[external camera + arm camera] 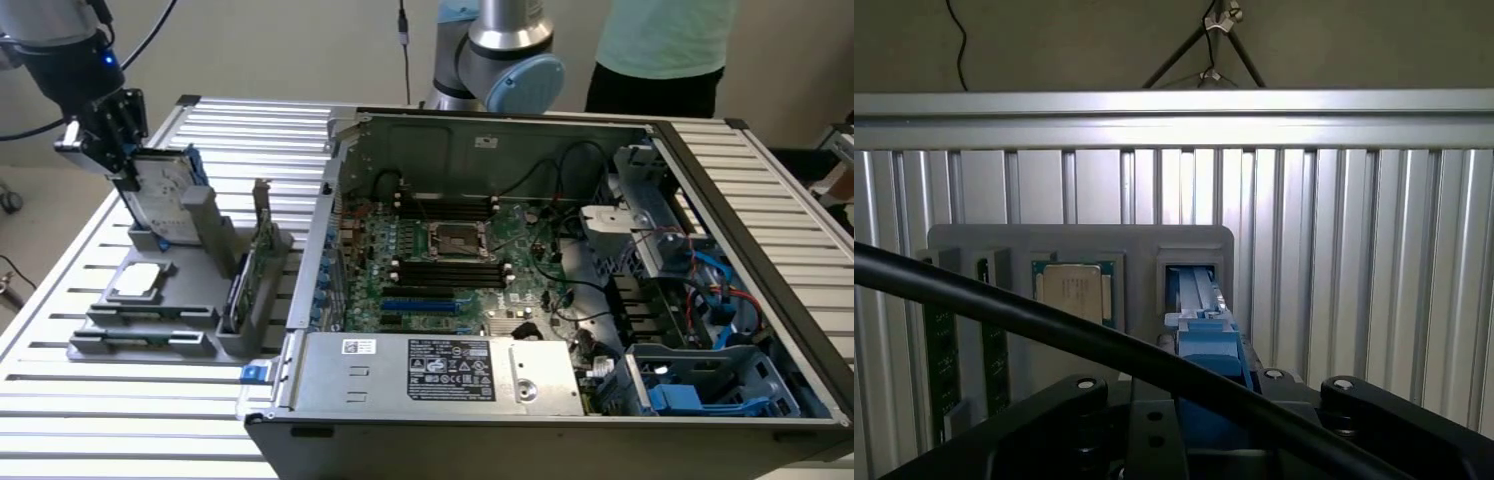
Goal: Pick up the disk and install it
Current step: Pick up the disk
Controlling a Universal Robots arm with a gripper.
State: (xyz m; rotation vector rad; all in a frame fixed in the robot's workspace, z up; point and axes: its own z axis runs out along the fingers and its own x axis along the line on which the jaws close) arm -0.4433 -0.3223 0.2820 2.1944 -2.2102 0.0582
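Exterior view's left: we see the gripper (130, 170) above a grey stand (160, 320).
Fingers: we see them pinching the disk (167, 195) by its top.
Disk: upright, lower end in the stand's slot, near the computer case (534, 130).

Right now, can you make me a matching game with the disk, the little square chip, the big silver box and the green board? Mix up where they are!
Things:
1. disk
2. square chip
3. silver box
4. green board

Places:
A. lying flat on the grey rack
B. standing upright, gripped by the gripper
C. along the near edge of the open case
D. flat on the case's floor

Pairs: 1-B, 2-A, 3-C, 4-D
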